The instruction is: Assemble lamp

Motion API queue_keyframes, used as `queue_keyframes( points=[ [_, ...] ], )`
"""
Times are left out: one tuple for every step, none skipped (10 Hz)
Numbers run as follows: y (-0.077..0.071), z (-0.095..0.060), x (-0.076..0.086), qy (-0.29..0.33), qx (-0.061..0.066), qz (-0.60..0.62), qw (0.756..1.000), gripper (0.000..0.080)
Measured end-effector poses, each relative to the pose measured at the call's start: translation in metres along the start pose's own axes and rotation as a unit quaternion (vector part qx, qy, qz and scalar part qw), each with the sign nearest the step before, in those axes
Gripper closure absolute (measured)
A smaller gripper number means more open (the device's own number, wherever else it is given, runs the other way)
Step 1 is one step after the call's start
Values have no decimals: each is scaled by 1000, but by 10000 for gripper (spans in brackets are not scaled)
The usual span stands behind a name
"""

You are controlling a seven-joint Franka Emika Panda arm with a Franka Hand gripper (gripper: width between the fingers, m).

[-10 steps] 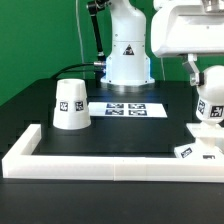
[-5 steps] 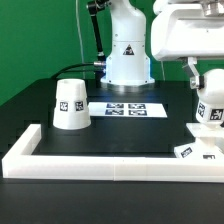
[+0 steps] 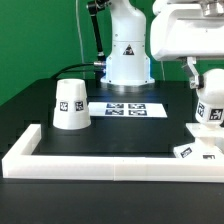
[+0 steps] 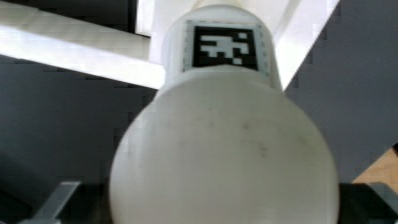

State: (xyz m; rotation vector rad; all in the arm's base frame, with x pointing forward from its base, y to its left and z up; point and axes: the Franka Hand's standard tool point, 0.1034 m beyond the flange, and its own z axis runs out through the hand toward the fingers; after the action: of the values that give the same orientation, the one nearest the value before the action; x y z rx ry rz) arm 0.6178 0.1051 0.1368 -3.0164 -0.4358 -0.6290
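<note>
My gripper point(image 3: 203, 82) is at the exterior view's right, shut on the white rounded bulb point(image 3: 209, 106), which stands upright with its tag facing the camera. In the wrist view the bulb point(image 4: 222, 140) fills the picture and my gripper point(image 4: 214, 205) has a dark finger on each side of it. The flat square base point(image 3: 198, 151) lies just below the bulb near the front bar, partly cut off by the picture's edge. I cannot tell whether the bulb touches it. The tapered cone shade point(image 3: 70, 103) stands wide end down at the exterior view's left, apart from the gripper.
The marker board point(image 3: 126, 108) lies flat mid-table in front of the arm's white pedestal point(image 3: 128, 60). Long white bars point(image 3: 110, 162) edge the front and the left of the black table.
</note>
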Motion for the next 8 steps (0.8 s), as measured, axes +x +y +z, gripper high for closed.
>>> queue_keyframes(
  points=[
    [1,1,-2,-2,0,1,1000,146],
    [2,1,-3,-3,-1,1,1000,114],
    [2,2,-5,-4,0,1,1000,114],
    [2,2,-6,-5,0,1,1000,102],
    [2,2,-6,-5,0,1,1000,101],
    [2,2,-6,-5,0,1,1000,101],
    [2,1,-6,-6,0,1,1000,101],
    [2,-2,-6,-11,1,1,1000,101]
  ],
)
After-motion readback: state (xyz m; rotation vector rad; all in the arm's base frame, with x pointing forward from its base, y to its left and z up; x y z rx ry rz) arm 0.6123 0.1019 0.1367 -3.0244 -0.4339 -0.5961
